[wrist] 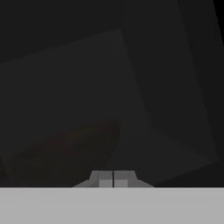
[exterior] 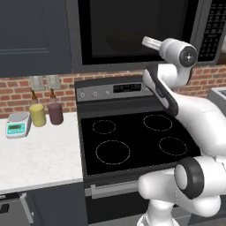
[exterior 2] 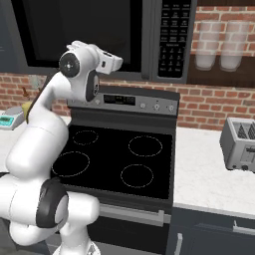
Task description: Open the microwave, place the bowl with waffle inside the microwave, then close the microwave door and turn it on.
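Two bottles sat on the white bench left of the stove: a yellow bottle and a maroon bottle beside it, close to the brick wall, with a small kitchen scale just to their left. The black stove lay bare, its four dashed burner rings showing. Above it hung the microwave, and the microwave door looked shut, its black glass window flush with the frame. Through that glass, from the left side, a faint rounded shape showed inside, about where the bowl would sit; it was too dim to be sure, and the waffle could not be made out. The keypad strip ran down the microwave's right side.

The white arm was raised in front of the door, hand up near the lower edge of the window. The pincer was closed, its two tips pressed together with nothing between them, pointing at the dark glass. In the hand's own view a dim brownish curved form lay beyond the tips. Off to the right, a silver toaster stood on the bench, and two pale glasses sat on a shelf above.
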